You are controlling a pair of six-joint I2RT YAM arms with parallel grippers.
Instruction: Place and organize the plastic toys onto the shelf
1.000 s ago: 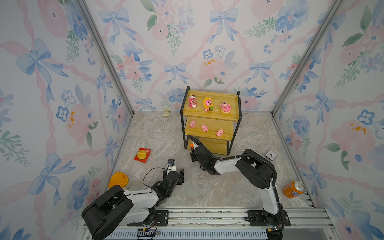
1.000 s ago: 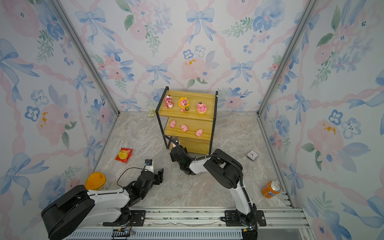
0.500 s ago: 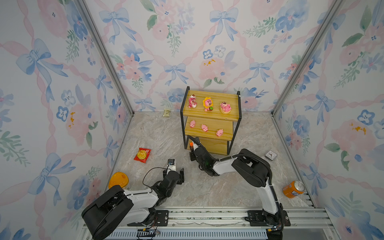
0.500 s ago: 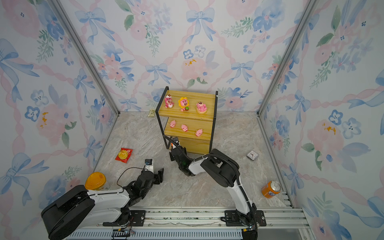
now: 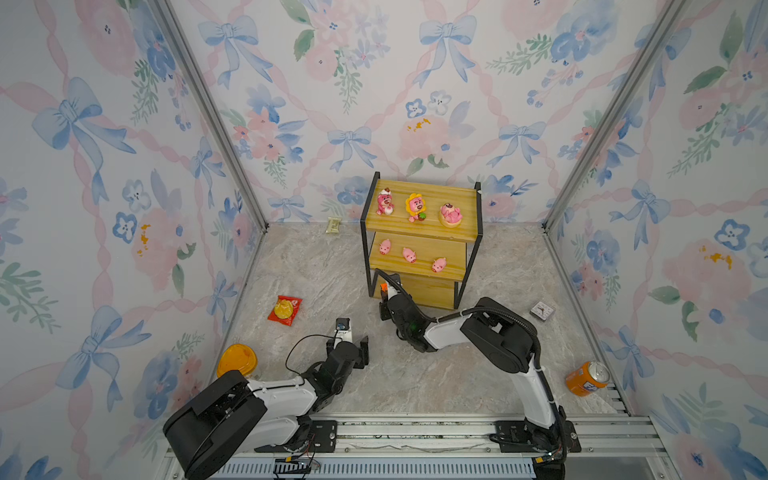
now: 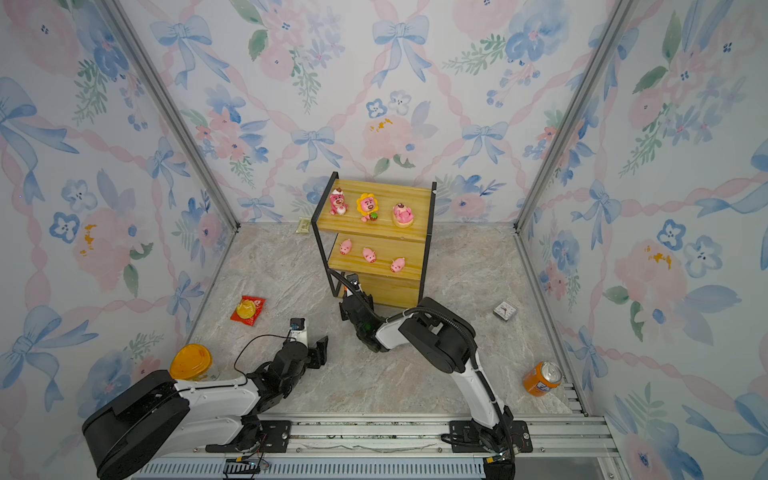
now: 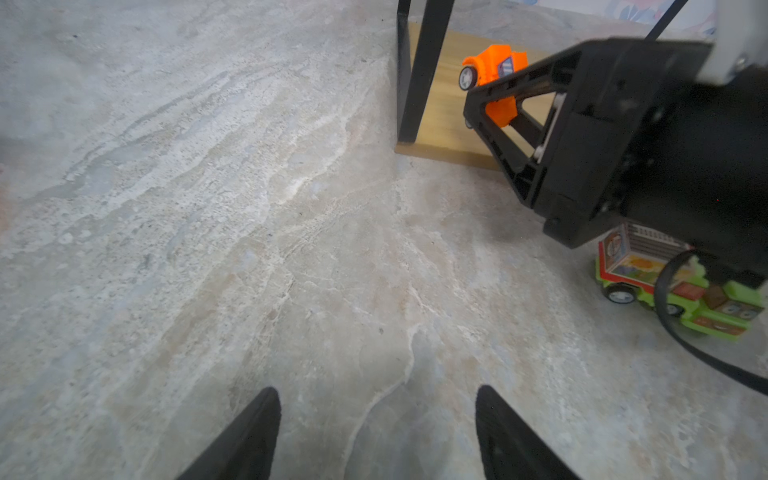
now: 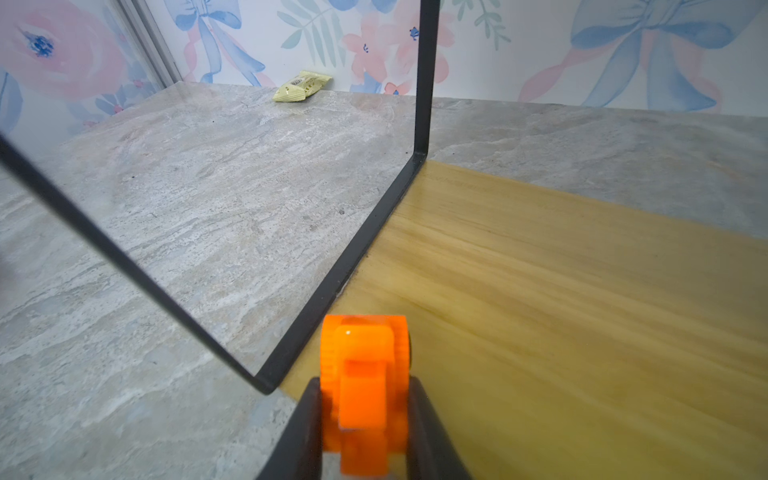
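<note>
The shelf (image 5: 453, 239) (image 6: 409, 232) stands at the back, with three pink bears (image 5: 385, 203) on its top board and three pink pigs (image 5: 409, 254) on the middle one. My right gripper (image 8: 365, 399) is shut on the orange car (image 8: 363, 374) (image 7: 494, 68) and holds it just above the bottom board's (image 8: 561, 291) front left corner. A green car with a pinkish box (image 7: 665, 286) sits on the floor under the right arm and is hidden in both top views. My left gripper (image 7: 376, 399) (image 5: 351, 345) is open over bare floor, with nothing between its fingers.
A red snack packet (image 5: 284, 309) and an orange-lidded jar (image 5: 237, 359) lie to the left. An orange can (image 5: 586, 378) and a small clock (image 5: 542, 310) are on the right. A pale wrapper (image 8: 302, 86) lies by the back wall.
The right arm's elbow has swung slightly left, with the gripper still at the shelf's bottom front corner holding the orange car. The left arm has not moved.
</note>
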